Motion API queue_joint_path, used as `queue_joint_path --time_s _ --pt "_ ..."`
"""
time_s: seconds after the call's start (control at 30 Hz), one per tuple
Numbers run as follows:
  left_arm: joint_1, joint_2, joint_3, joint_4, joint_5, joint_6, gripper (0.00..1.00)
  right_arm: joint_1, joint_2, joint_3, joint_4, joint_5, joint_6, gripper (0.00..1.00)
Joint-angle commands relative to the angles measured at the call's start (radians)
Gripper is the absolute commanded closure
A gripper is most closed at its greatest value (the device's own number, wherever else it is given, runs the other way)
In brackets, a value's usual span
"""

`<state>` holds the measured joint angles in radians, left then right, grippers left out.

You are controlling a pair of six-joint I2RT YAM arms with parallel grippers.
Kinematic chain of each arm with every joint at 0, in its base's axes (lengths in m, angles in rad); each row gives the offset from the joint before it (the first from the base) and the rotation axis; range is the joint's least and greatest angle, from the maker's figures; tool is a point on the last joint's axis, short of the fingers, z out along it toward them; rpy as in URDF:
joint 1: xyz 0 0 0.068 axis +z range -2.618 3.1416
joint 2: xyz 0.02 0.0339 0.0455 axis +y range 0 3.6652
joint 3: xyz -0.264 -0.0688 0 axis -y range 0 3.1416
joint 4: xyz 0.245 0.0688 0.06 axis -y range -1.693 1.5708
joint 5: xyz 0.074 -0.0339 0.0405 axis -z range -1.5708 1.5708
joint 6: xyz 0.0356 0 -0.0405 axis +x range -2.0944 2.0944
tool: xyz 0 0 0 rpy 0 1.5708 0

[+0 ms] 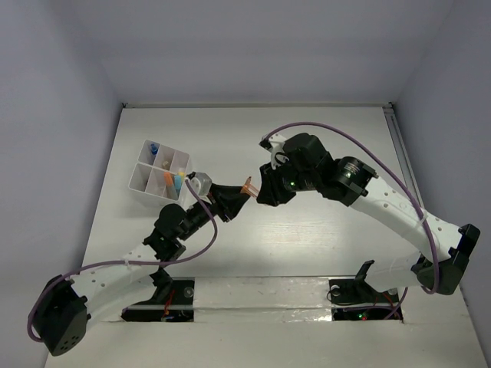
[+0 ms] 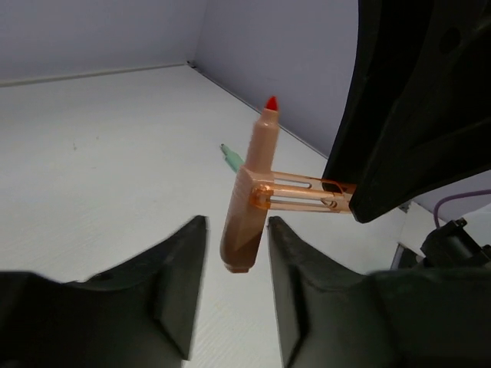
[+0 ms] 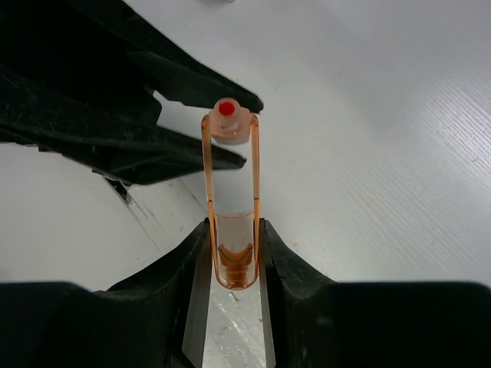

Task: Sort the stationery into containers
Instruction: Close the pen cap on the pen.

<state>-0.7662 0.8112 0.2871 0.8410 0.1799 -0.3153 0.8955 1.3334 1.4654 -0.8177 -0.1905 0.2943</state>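
My right gripper (image 3: pixel 232 230) is shut on a clear orange pen cap (image 3: pixel 232 264) and holds it level above the table. An orange marker pen (image 2: pixel 249 199) with a bare red tip (image 2: pixel 271 103) hangs crosswise from the cap's far end. My left gripper (image 2: pixel 235 226) is open, its fingers on either side of the pen's lower end. The two grippers meet mid-table in the top view, around the pen (image 1: pixel 247 188). The white divided box (image 1: pixel 142 178) stands at the left and holds a blue-capped bottle (image 1: pixel 153 147) and orange and blue pens (image 1: pixel 175 181).
A green pen (image 2: pixel 229 157) lies on the white table beyond the held pen. The left gripper's black fingers (image 3: pixel 192 84) fill the upper left of the right wrist view. The back wall and side walls bound the table.
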Motion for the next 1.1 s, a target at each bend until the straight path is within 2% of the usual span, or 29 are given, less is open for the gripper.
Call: queue_joint_path --time_s 0.0,0.1,0.27,0.33,0.4,0.43,0.47,0.73,1.07 --pt "-0.013 -0.003 0.057 0.059 -0.011 0.027 0.69 -0.007 -0.007 0.044 0.002 -0.027 -0.009 1.00" --pt "-0.013 0.000 0.064 0.052 -0.014 0.033 0.80 -0.017 -0.008 0.041 0.008 -0.036 -0.004 1.00" --pt "-0.031 -0.001 0.067 0.044 -0.022 0.033 0.90 -0.026 -0.011 0.038 0.012 -0.049 0.003 1.00" --pt "-0.031 -0.003 0.069 0.030 -0.029 0.036 0.87 -0.035 -0.016 0.039 0.022 -0.058 0.009 1.00" --pt "-0.042 0.002 0.070 0.012 -0.039 0.042 0.78 -0.035 -0.022 0.042 0.032 -0.076 0.016 1.00" --pt "-0.042 0.003 0.070 0.004 -0.046 0.048 0.70 -0.035 -0.022 0.046 0.031 -0.078 0.019 1.00" --pt "-0.042 0.003 0.067 0.001 -0.054 0.053 0.69 -0.044 -0.022 0.049 0.029 -0.081 0.019 1.00" --pt "-0.061 -0.004 0.073 -0.010 -0.085 0.065 0.67 -0.044 -0.019 0.067 0.015 -0.081 0.022 1.00" --pt "-0.070 -0.027 0.067 -0.005 -0.117 0.068 0.75 -0.055 -0.025 0.050 0.022 -0.089 0.028 1.00"
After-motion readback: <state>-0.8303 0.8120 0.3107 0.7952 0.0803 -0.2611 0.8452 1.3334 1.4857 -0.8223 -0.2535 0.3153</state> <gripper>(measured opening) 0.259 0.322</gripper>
